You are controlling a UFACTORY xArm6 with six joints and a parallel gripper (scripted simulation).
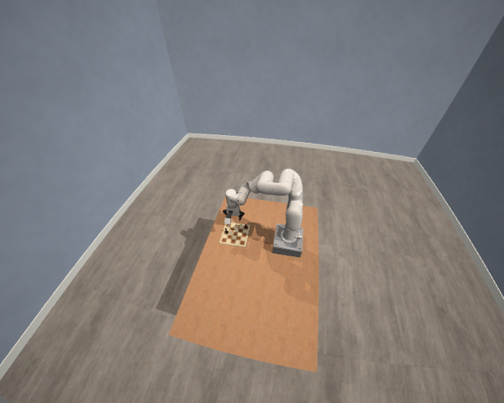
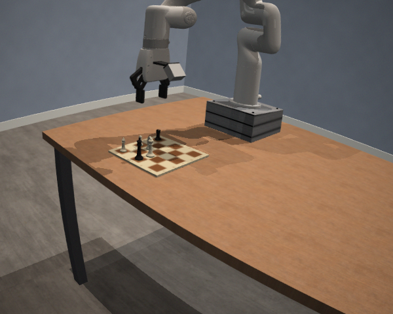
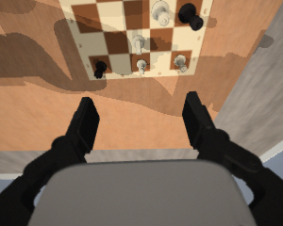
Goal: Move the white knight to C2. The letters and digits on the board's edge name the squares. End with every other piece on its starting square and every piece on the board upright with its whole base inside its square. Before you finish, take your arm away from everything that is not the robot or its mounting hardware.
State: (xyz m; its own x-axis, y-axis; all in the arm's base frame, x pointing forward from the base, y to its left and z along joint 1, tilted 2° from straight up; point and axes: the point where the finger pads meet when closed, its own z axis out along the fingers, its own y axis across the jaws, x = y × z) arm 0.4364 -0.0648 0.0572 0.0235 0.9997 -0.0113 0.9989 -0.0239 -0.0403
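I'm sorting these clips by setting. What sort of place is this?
Probably a bare test room: plain blue-grey walls, wood-look floor, and one wooden table carrying a robot arm and a small chessboard.

The gripper [image 3: 141,120] hangs wide open and empty over the table [image 3: 33,113], with the board [image 3: 114,28] ahead of its fingers carrying four white pieces and two black ones, all upright.

White glossy rounded arm [image 2: 254,50]; stacked dark grey base [image 2: 274,123]; black fingers; grey camera box [image 2: 173,70]
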